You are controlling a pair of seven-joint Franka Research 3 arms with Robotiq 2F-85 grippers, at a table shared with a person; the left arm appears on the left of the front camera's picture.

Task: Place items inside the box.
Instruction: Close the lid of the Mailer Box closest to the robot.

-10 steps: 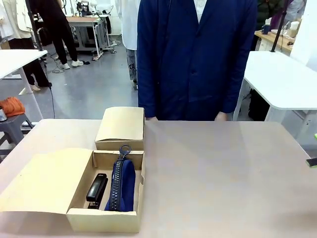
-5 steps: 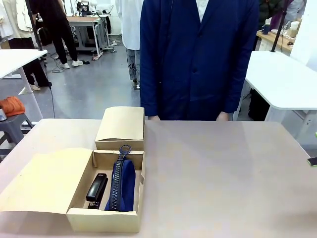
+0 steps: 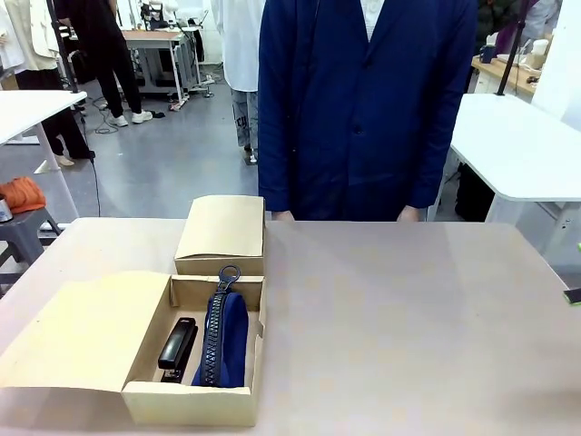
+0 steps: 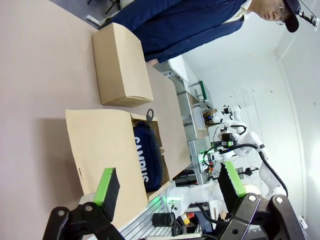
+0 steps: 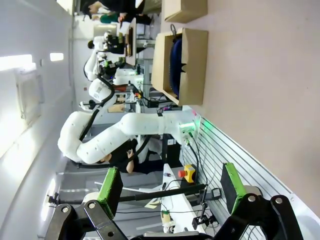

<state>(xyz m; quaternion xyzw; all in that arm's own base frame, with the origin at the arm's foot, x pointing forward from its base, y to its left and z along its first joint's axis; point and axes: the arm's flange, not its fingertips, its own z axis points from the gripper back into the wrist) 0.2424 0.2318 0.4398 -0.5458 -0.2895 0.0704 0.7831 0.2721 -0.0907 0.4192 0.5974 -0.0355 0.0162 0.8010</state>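
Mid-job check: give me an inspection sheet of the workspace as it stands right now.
Surface: tan table, bare on the right half.
Job's things: open box holds the black stapler and navy zip pencil pouch, side by side.
Clutter: closed carton behind the open box.
Grippers: left gripper open; right gripper open; both hold nothing.
Cables: nothing seen on the table.
Surroundings: person in navy coat at far edge.

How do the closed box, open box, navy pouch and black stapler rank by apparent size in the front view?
1. Open box, flap included.
2. Closed box, though it sits farther from the camera, so its true size is unsure.
3. Navy pouch.
4. Black stapler.
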